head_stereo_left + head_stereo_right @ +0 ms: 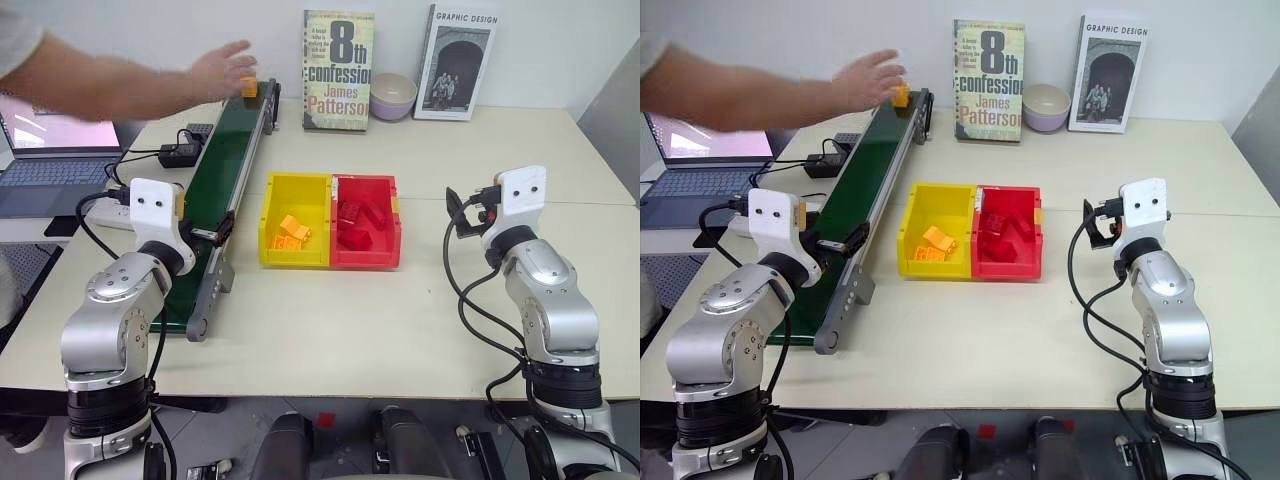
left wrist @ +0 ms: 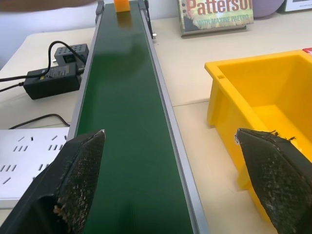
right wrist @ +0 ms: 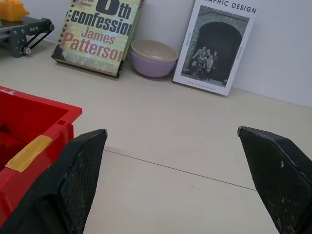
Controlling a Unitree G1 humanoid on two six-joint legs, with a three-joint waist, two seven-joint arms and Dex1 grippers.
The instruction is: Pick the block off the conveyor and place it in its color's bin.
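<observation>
The yellow-orange block (image 1: pixel 248 86) sits at the far end of the dark green conveyor (image 1: pixel 235 165), where a person's hand (image 1: pixel 222 68) reaches over and touches it. The yellow bin (image 1: pixel 272 212) stands right of the belt, joined to a red bin (image 1: pixel 362 180); several orange bricks lie in the yellow one. My left gripper (image 2: pixel 170 180) hovers open over the belt's near end, far from the block (image 2: pixel 122 5). To the right of the red bin (image 3: pixel 29 122), my right gripper (image 3: pixel 180 180) hangs open over bare table. Neither holds anything.
A laptop (image 1: pixel 55 165), a power strip (image 2: pixel 24 156) and a black adapter (image 1: pixel 180 153) with cables lie left of the belt. Two books (image 1: pixel 338 70) and a lilac bowl (image 1: pixel 393 96) stand along the far wall. The person's arm reaches in from the left.
</observation>
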